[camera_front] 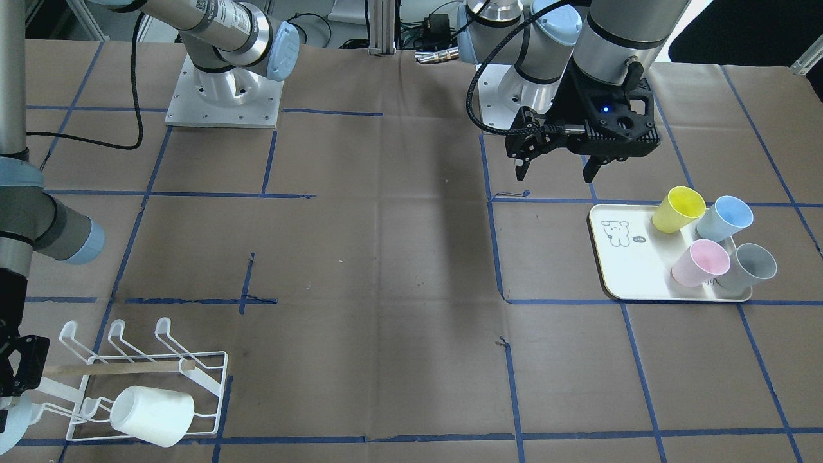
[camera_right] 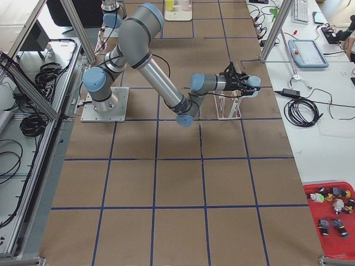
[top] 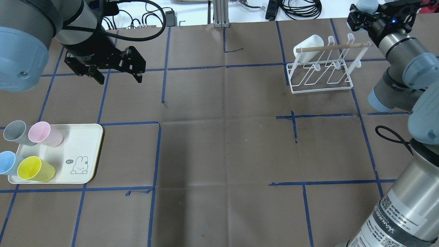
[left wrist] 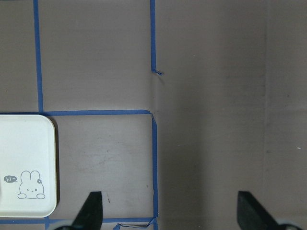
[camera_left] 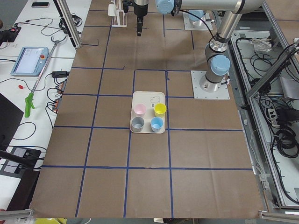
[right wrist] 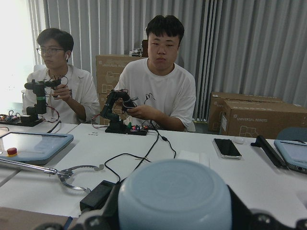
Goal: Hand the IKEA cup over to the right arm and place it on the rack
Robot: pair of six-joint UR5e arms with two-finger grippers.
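The white wire rack stands at the far right, with a white cup hung on one prong by the wooden dowel. It also shows in the front view with the white cup. My right gripper is just beyond the rack, level and facing the operators. It is shut on a pale blue cup, whose base shows at the bottom middle of the right wrist view. My left gripper is open and empty above bare table, behind the tray. Its fingertips show in the left wrist view.
A cream tray with a rabbit drawing sits at the near left. It holds yellow, light blue, pink and grey cups. Two operators sit at a desk past the far edge. Blue tape lines cross the brown table.
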